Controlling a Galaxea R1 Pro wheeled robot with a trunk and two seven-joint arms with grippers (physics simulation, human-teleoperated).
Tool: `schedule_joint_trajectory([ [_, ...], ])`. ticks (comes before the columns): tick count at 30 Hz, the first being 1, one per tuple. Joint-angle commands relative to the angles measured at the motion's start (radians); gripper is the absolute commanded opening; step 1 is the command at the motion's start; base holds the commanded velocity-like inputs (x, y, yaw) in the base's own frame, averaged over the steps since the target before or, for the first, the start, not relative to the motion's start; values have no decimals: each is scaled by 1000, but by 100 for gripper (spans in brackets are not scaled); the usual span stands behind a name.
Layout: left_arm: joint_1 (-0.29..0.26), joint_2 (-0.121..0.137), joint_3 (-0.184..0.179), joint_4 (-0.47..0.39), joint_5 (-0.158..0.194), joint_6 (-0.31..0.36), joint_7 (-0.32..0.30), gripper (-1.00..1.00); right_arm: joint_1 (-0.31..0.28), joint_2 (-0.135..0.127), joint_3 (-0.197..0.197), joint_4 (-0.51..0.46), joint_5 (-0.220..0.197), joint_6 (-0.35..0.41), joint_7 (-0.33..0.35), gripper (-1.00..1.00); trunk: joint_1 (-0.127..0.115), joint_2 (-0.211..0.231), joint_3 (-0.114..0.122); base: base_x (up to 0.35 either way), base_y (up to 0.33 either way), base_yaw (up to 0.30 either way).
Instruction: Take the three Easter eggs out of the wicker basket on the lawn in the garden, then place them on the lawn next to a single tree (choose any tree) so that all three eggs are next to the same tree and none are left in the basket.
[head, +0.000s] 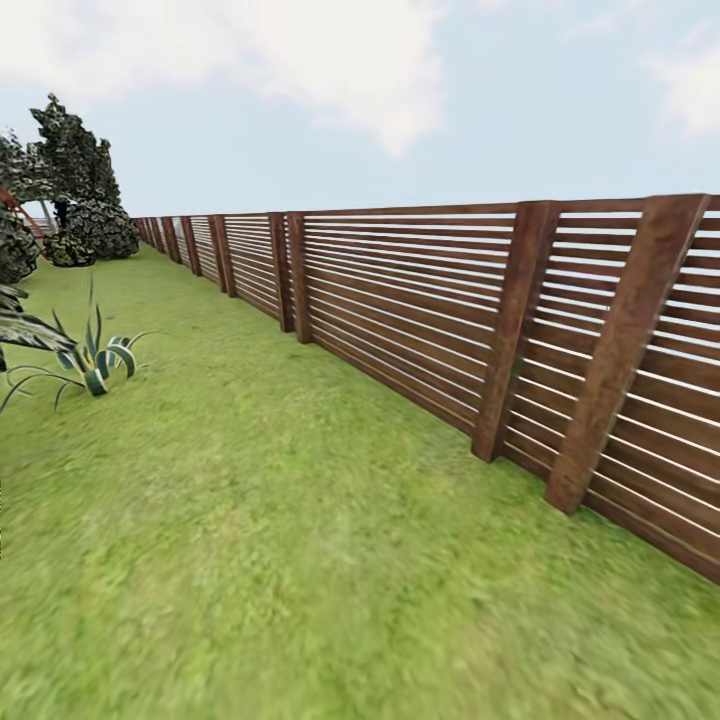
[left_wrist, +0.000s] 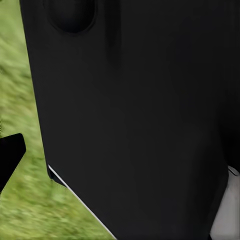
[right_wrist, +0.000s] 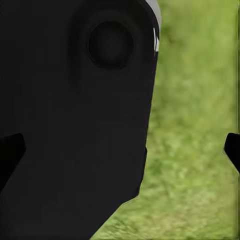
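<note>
Ahead of you the lawn (head: 300, 520) runs wide and bare of the eggs and basket; I cannot place them from these views. Along your right a brown slat fence (head: 480, 310) recedes toward the far corner, its posts leaning in the picture. At the far left end dark shrubs (head: 95, 230) sit below a dark conifer (head: 70, 150), and nearer on the left a spiky striped plant (head: 95, 365) grows from the grass.

Your left wrist view has a black robot body (left_wrist: 140, 110) close up, with grass beside it and one dark fingertip (left_wrist: 10, 152) at the edge. Your right wrist view has the same black body (right_wrist: 75, 130) and two dark fingertips (right_wrist: 10, 152) at opposite edges, over grass. You cannot tell from these whether either gripper is released or clenched.
</note>
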Motion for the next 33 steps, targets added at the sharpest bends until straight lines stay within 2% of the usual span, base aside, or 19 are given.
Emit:
schedule_joint_trajectory([
  [1, 0, 0, 0, -2, -1, -1, 1, 100, -1, 0, 0, 2, 7, 0, 0, 100, 1, 0, -1, 336, 0, 116],
  [22, 0, -1, 0, -1, -1, -1, 1, 100, -1, -1, 1, 1, 8, -1, 0, 100, 1, 0, -1, 336, 0, 72],
  [33, 1, -1, -1, -1, -1, -1, 1, 100, -1, -1, 0, 1, 6, 0, 0, 100, 1, 0, -1, 336, 0, 230],
])
